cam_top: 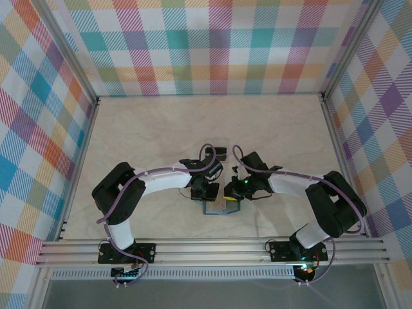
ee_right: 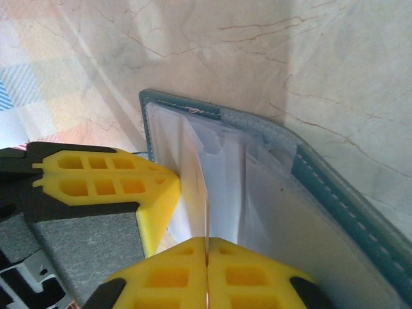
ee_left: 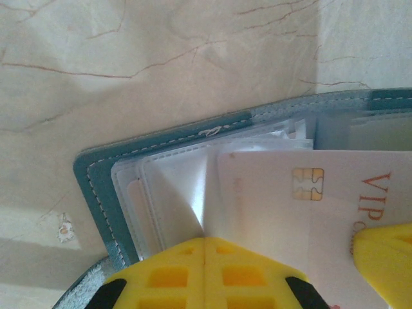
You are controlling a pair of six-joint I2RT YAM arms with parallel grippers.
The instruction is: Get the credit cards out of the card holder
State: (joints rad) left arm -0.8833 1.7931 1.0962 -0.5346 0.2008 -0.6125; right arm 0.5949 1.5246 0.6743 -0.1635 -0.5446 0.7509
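Card holder lies open on table, by middle of near edge. Left gripper jaws together, pinching a clear pocket leaf. Right gripper jaws clamped on white VIP credit card. Extraction step; next, probably slide card clear with holder pinned
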